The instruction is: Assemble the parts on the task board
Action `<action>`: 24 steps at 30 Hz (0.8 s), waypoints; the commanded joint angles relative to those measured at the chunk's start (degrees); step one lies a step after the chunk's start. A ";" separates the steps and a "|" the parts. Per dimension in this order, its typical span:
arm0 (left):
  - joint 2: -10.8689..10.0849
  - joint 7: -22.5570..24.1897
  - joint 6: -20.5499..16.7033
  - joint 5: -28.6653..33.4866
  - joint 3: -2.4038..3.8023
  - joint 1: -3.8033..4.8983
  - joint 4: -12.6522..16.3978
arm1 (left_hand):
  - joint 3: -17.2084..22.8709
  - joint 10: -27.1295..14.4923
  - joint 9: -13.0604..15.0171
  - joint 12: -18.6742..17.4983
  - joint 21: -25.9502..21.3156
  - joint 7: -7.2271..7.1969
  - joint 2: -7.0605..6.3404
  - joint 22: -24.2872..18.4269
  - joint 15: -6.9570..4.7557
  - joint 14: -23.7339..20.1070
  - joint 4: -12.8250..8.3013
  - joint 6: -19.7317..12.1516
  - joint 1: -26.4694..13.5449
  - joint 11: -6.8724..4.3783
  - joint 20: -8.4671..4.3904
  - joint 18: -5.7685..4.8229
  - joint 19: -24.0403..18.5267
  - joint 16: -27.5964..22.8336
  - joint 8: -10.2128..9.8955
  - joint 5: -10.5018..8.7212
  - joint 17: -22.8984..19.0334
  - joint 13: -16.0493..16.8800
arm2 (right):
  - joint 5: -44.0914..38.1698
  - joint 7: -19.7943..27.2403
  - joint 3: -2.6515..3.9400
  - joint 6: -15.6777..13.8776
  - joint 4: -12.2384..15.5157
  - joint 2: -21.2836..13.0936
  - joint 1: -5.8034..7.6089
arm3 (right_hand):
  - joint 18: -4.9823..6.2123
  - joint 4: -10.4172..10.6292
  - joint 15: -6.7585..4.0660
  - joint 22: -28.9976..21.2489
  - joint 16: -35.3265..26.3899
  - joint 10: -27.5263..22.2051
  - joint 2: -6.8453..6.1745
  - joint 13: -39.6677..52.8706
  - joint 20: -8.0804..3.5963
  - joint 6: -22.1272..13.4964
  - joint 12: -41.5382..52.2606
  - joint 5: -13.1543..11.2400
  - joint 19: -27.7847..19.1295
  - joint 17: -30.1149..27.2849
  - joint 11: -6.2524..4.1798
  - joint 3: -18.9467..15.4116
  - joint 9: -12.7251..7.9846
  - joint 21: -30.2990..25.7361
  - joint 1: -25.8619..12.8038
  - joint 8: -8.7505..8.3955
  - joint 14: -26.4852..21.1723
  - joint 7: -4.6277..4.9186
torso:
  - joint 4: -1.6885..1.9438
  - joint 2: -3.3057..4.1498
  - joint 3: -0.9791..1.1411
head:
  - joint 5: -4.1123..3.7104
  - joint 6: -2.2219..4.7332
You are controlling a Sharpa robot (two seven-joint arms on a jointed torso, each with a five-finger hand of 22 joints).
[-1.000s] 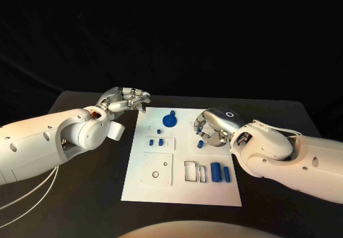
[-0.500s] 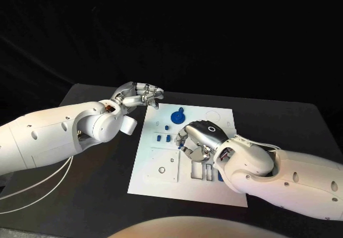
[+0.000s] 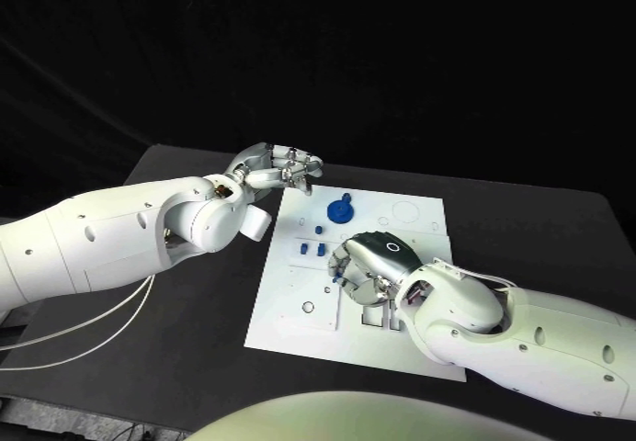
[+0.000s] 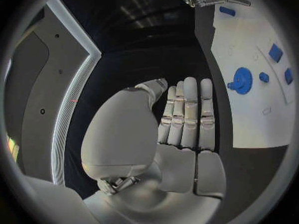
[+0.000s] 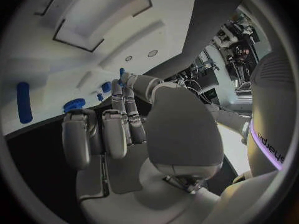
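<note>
Right hand (image 3: 369,262) low over task board (image 3: 411,354) middle, fingers curled, small blue part held; left hand (image 3: 278,170) empty, fingers together, by board's far corner. Blue parts (image 3: 311,249) beside right hand: seat the held one squarely, slowly.

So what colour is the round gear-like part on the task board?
Blue; the gear-like part shows best in the left wrist view.

One white task board (image 3: 411,354); one round blue gear (image 3: 341,211); two hands; two small blue blocks (image 3: 312,248)

Under my hands spreads the flat, matte black table (image 3: 186,303), and thin white cables (image 3: 80,340) trail across it beneath my left arm.
</note>
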 commanded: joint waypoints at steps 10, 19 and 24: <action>0.34 0.11 1.26 0.53 0.04 0.03 -0.06 | -0.19 -0.23 0.06 -0.35 -0.43 0.03 -0.03 -0.11 0.29 -0.04 -0.27 -0.54 -0.54 0.29 0.07 0.53 -0.26 -0.35 -0.13 0.01 -0.08 0.07 | -0.10 1.07 -0.09 1.27 -1.23 1.43 -0.91 | -0.88 -0.29 -0.39 13.44 -0.28 2.60 0.74 1.40 -0.19 0.46 0.04 0.41 3.55 3.30 -2.21 0.19 0.10 0.01 0.09 0.24 3.46 0.05 | 0.03 0.09 -0.01 | 0.87 -0.69; 0.39 0.01 1.41 0.54 0.04 0.04 -0.06 | -0.19 -0.23 0.06 -0.35 -0.43 0.03 -0.03 -0.11 0.29 -0.04 -0.27 -0.54 -0.54 0.29 0.07 0.53 -0.26 -0.35 -0.13 0.01 -0.08 0.07 | 0.02 1.32 -0.23 1.96 -1.74 1.94 -1.23 | -0.86 -0.32 -0.39 13.41 -0.27 2.59 0.75 1.42 -0.19 0.45 -0.01 0.43 3.52 3.31 -2.20 0.20 0.11 -0.06 -0.01 0.24 3.46 0.07 | 0.07 0.09 -0.02 | 1.23 -1.03; 0.36 -0.11 1.46 0.54 0.04 0.04 -0.05 | -0.19 -0.24 0.06 -0.35 -0.44 0.03 -0.03 -0.13 0.29 -0.04 -0.27 -0.56 -0.56 0.29 0.08 0.53 -0.26 -0.36 -0.13 0.02 -0.08 0.07 | 0.14 1.41 -0.26 2.04 -1.83 2.10 -1.37 | -0.86 -0.32 -0.39 13.41 -0.27 2.59 0.75 1.42 -0.19 0.45 -0.01 0.43 3.52 3.31 -2.20 0.20 0.11 -0.06 -0.01 0.24 3.46 0.07 | 0.05 0.09 -0.03 | 1.32 -1.14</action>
